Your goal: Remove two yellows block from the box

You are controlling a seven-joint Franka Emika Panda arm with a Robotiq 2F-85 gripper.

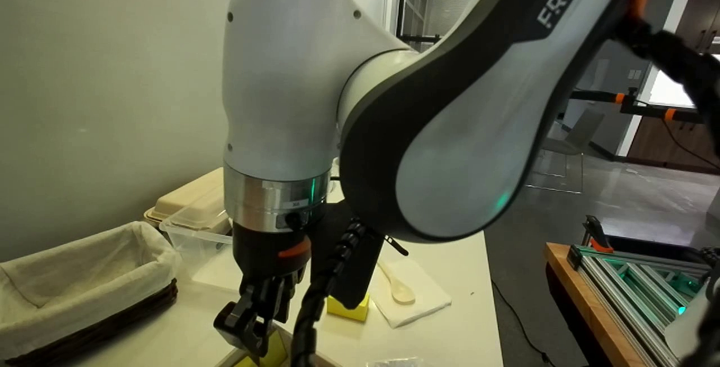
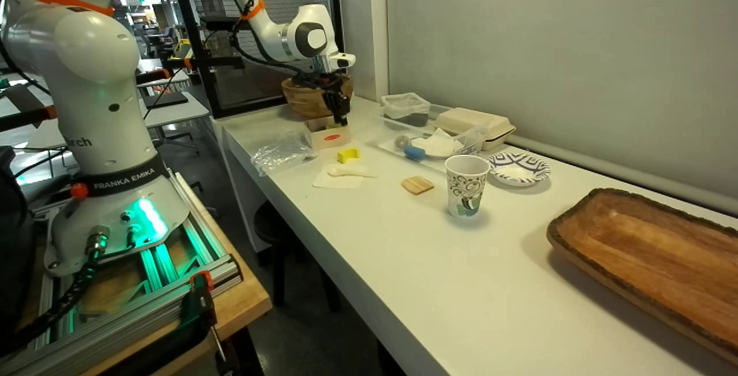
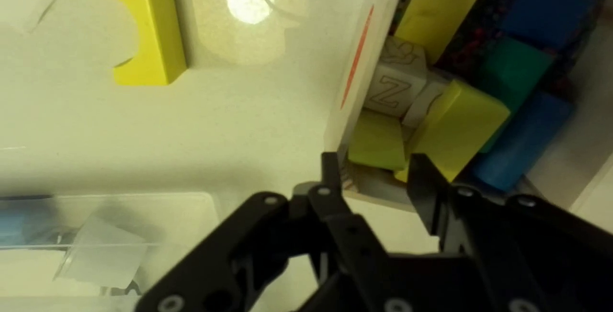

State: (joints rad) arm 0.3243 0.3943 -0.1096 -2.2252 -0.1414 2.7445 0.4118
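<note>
Along a white table (image 2: 398, 260), a robot arm (image 2: 95, 64) carries "FRANKA EMIKA" around its base collar (image 2: 124, 175), letters ending "rch" higher up and, in an exterior view, "FRAN" on its upper link (image 1: 478, 147). A low tan box (image 2: 320, 142) sits there, its red oval label (image 2: 332, 137) too small to read. The black gripper (image 3: 376, 168) hangs over one end of the box, jaws parted, released. In the wrist view, a long yellow block (image 3: 443, 10) and a tilted yellow block (image 3: 459, 125) lie inside the box, their long axes running lower left to upper right; a shorter yellow block (image 3: 378, 140) sits beside the wall (image 3: 357, 92). Outside, a notched yellow block (image 3: 160, 29) rests on the table, long axis nearly upright in that view, cutout facing left. A pale letter block (image 3: 397, 82) in the box shows an outlined Z, or an N turned sideways.
</note>
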